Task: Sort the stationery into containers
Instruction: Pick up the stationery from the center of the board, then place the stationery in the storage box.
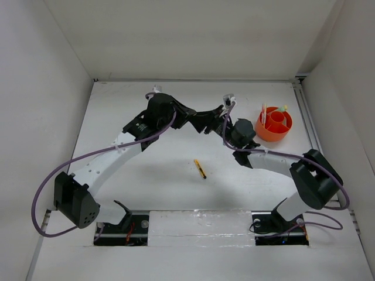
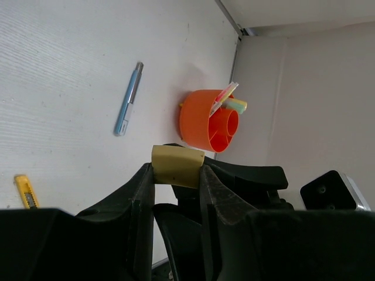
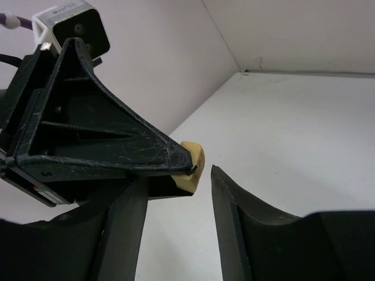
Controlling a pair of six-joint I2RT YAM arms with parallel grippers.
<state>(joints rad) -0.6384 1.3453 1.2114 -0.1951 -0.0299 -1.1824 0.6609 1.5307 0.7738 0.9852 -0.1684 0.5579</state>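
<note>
Your left gripper (image 2: 177, 178) is clamped on the tan eraser (image 2: 177, 165), which sits right at its tips. Judge it light, rubbery and grippy; take it by the flat faces. Your right gripper (image 3: 179, 190) is spread wide, with the eraser between its fingertips. The orange pot (image 2: 196, 120) lies beyond, apart.

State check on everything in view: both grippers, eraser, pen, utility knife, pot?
Left gripper: shut on the tan eraser, holding it off the surface.
Right gripper: open, fingers either side of the eraser, not yet clamped.
Orange pot: upright, markers standing inside.
Grey-blue pen: lying loose, outside the pot.
Yellow-black utility knife: lying loose, outside the pot.
</note>
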